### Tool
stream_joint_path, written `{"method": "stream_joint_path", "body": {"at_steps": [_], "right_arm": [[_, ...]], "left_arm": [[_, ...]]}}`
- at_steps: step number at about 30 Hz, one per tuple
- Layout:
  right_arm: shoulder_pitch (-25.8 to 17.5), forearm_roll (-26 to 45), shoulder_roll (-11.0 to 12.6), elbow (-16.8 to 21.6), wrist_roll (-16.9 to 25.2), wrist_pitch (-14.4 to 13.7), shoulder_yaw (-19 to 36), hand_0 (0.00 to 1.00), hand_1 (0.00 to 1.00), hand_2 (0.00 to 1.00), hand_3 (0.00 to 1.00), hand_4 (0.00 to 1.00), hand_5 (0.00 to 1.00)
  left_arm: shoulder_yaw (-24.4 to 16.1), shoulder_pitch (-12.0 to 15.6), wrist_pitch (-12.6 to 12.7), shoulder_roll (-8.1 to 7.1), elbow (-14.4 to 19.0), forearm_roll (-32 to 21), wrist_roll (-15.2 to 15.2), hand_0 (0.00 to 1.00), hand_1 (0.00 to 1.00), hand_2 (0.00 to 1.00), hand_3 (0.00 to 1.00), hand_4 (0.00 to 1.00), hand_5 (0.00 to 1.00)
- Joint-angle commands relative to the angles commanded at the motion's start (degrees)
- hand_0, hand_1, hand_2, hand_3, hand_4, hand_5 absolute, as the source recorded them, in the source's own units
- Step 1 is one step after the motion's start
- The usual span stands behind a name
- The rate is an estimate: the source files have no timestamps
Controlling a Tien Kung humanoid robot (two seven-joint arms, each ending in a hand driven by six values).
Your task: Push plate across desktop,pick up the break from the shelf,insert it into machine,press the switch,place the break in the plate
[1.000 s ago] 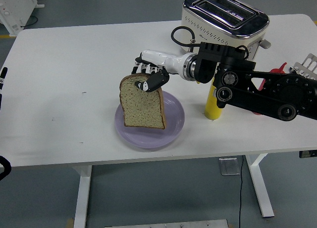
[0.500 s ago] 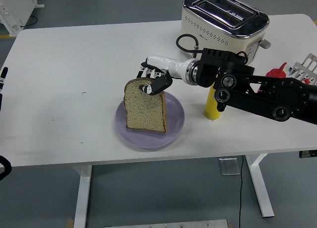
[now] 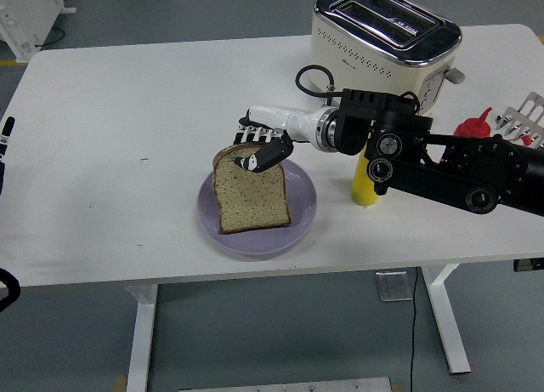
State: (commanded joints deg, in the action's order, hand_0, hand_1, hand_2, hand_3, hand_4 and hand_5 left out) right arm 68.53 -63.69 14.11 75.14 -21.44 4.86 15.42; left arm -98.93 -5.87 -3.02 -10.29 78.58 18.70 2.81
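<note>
The counter (image 3: 127, 111) is white and rectangular, on white legs; beneath it lies a grey floor, and a black cable hangs down near the right leg; a white appliance (image 3: 25, 18) shows at the top left corner of the room.

On the counter there is one toaster (image 3: 384, 36), cream with a chrome top and two slots, at the back, right of centre; one yellow bottle (image 3: 366, 181) stands upright just behind the black arm; one red bottle top (image 3: 476, 124) shows over the arm, beside one metal rack (image 3: 525, 116) at the right edge; one plate (image 3: 299, 213) sits near the front middle; one bread slice (image 3: 252, 196) is on it.

The plate is round and pale lilac; the bread is light with fine dark specks and a brown crust, its lower edge resting on the plate and its top leaning up toward the right robot hand (image 3: 259, 145); that robot hand, white with black fingertips, pinches the slice's top edge between thumb and curled fingers; it reaches in from the right, above the plate's far rim.

At the left edge a sliver of black arm shows; its robot hand is mostly out of sight.
</note>
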Motion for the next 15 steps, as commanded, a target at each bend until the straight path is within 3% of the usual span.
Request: {"method": "stream_joint_path", "body": {"at_steps": [3, 4, 9, 10, 15], "right_arm": [[0.0, -0.4, -0.1, -0.2, 0.2, 0.0, 0.1, 0.570, 0.648, 0.641, 0.614, 0.688, 0.289], [0.0, -0.6, -0.1, -0.3, 0.3, 0.1, 0.2, 0.662, 0.719, 0.709, 0.680, 0.707, 0.284], [-0.1, -1.2, -0.1, -0.5, 0.3, -0.1, 0.3, 0.662, 0.719, 0.709, 0.680, 0.707, 0.284], [-0.1, -1.3, 0.0, -0.5, 0.3, -0.2, 0.3, 0.734, 0.781, 0.791, 0.747, 0.729, 0.279], [-0.1, -2.9, 0.1, -0.4, 0.6, -1.7, 1.9, 0.734, 0.781, 0.791, 0.747, 0.729, 0.279]], "left_arm": [[0.2, -0.2, 0.0, 0.05, 0.0, 0.0, 0.0, 0.870, 0.823, 0.875, 0.778, 0.707, 0.998], [0.2, -0.2, 0.0, 0.05, -0.1, 0.0, 0.0, 0.868, 0.820, 0.875, 0.778, 0.707, 0.998], [0.2, -0.3, 0.0, 0.08, -0.2, 0.1, -0.1, 0.868, 0.820, 0.875, 0.778, 0.707, 0.998], [0.2, -0.3, 0.0, 0.08, -0.2, 0.1, -0.1, 0.868, 0.819, 0.875, 0.777, 0.707, 0.998], [0.2, -0.4, 0.0, 0.09, -0.2, 0.1, -0.1, 0.868, 0.819, 0.875, 0.777, 0.707, 0.998]]}}
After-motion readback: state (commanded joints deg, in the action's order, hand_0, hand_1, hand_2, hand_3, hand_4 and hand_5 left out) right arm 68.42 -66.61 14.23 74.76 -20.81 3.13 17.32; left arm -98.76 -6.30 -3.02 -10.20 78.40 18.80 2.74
